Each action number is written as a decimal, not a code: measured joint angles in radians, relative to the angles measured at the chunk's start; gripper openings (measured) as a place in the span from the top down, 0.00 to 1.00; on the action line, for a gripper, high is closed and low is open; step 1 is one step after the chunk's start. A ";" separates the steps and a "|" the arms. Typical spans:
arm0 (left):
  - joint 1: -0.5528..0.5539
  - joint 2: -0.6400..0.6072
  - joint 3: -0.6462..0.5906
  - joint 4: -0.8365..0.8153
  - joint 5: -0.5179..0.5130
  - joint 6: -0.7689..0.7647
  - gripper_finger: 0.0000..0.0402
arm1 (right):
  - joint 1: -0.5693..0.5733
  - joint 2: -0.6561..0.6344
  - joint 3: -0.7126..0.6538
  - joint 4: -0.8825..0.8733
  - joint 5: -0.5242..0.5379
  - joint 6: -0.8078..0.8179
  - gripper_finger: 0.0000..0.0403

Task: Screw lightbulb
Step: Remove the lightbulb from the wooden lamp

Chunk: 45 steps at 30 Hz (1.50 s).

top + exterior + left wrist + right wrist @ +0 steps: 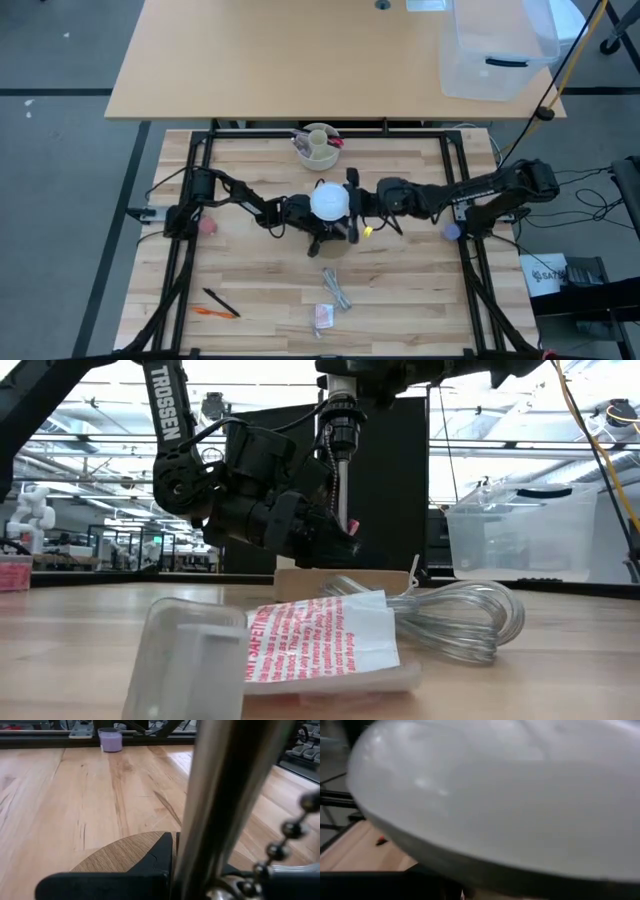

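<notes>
Lightbulb [329,201] at table centre, white dome up, seated over the lamp's socket between the two arms. Dome fills the right wrist view [510,800], so right gripper [352,203] sits right against it.

Step in hand, by judgement: turning bulb into socket.
- Keep bulb axis in line with the metal stem [225,805]; any tilt risks cross-threading.
- Light, even squeeze on the frosted dome; smooth glass likely to slip (or crack if pinched hard).
- Short twists, release, regrip; stop once resistance builds.
- Lamp must not spin with the bulb, hence the bracing arm.

Right gripper: fingers partly spread, closed around the dome from its right side, touching it; grip looks settled on the bulb, not on the socket.

Left gripper [172,865]: fingers drawn in tight on the metal stem, just above the wooden base [125,855], steadying the lamp. Bead pull chain [285,835] hangs beside the stem.

Thread engagement itself hidden under the dome; depth of seating cannot be told.
</notes>
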 joint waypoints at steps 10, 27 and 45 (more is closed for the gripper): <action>0.000 0.000 0.000 -0.001 0.001 0.021 0.94 | -0.082 -0.001 0.001 -0.013 -0.310 -0.088 0.57; 0.000 0.000 0.000 -0.001 0.014 0.028 0.94 | -0.174 0.004 0.018 -0.024 -0.623 -0.102 0.57; 0.000 0.000 -0.003 -0.002 0.001 0.021 0.94 | -0.162 0.000 0.037 -0.033 -0.574 0.024 0.39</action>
